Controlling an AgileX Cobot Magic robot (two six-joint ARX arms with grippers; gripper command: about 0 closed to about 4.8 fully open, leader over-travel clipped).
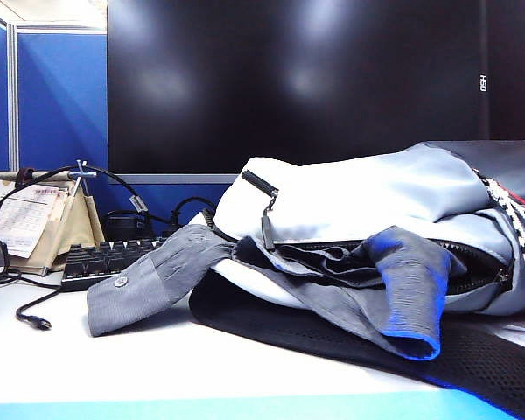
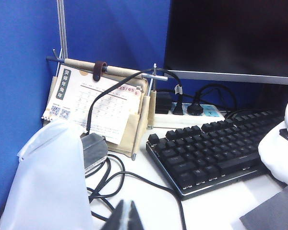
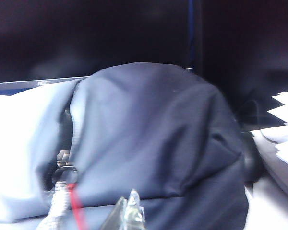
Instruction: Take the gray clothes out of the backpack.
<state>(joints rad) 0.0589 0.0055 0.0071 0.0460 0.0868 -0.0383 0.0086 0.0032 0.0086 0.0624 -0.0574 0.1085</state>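
**Inspector A:** In the exterior view we found neither pincer. The backpack [image 1: 376,197] lay on its side on the table [image 1: 114,367], zipper open, and the gray clothes [image 1: 332,271] hung half out of the mouth, one cuff flat on the table. We judged extraction not begun.

**Inspector B:** In the left wrist view the left gripper [image 2: 127,215] showed jaws together, empty. Beyond it lay the keyboard [image 2: 216,151] and calendar [image 2: 98,100], unseen detail elsewhere; the gray fabric sat off to one side.

**Inspector A:** In the right wrist view the right gripper [image 3: 127,211] was likewise closed, empty, the backpack just ahead, hiding the clothes.
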